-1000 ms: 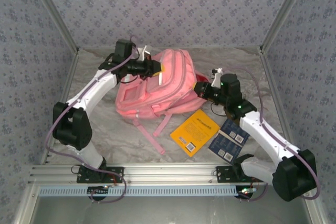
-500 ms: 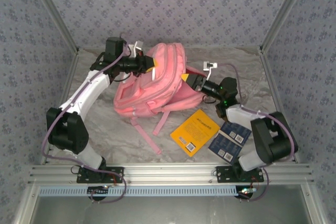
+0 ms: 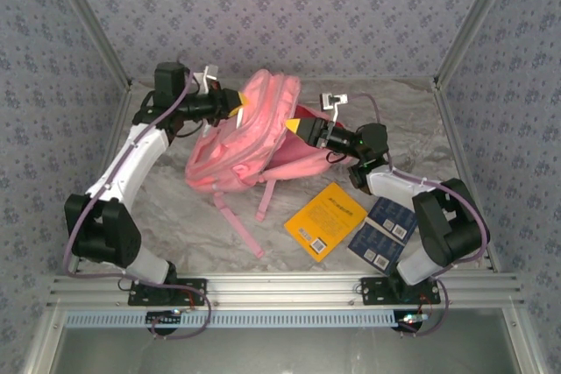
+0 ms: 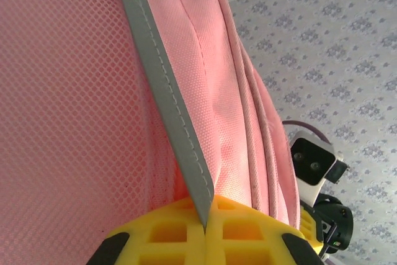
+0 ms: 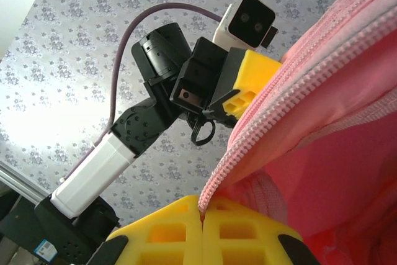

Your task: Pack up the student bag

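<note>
The pink student bag hangs lifted at the back middle of the table, its straps trailing toward the front. My left gripper is shut on its upper left edge; in the left wrist view the yellow fingers pinch a grey-trimmed seam of the bag. My right gripper is shut on the bag's right side; its yellow fingers clamp a pink zip edge of the bag. The left arm's wrist shows beyond it.
A yellow book lies flat front right of the bag. Two dark blue booklets lie to its right. The table top is grey and marble-patterned, and patterned walls close in on three sides.
Both grippers have shifted leftward and back, dragging the bag with them and raising it more upright. The right arm has folded in tighter. The books have not moved.
</note>
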`<action>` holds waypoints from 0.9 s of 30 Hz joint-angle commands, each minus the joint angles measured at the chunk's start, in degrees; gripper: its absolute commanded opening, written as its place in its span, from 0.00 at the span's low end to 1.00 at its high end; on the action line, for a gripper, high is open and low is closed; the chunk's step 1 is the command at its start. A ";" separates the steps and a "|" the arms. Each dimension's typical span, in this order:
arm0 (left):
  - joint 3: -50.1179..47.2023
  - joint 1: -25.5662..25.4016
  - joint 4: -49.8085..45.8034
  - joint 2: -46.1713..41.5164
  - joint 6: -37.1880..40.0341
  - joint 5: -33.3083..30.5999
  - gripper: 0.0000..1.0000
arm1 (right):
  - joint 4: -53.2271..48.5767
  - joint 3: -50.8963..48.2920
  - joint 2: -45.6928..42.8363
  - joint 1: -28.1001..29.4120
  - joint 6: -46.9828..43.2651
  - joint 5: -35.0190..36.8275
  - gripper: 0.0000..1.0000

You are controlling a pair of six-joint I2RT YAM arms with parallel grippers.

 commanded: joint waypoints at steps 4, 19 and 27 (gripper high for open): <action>0.84 3.75 12.75 -5.53 -5.65 0.31 0.00 | 6.68 0.22 -3.33 0.19 1.06 -3.59 0.00; 1.16 4.00 15.12 -6.78 -7.95 1.80 0.00 | 6.64 -3.78 -3.19 -5.04 -0.52 -4.71 0.13; 1.57 1.33 14.07 -6.64 -5.99 2.70 0.00 | -25.38 -2.35 -8.71 -4.33 -17.86 4.16 0.31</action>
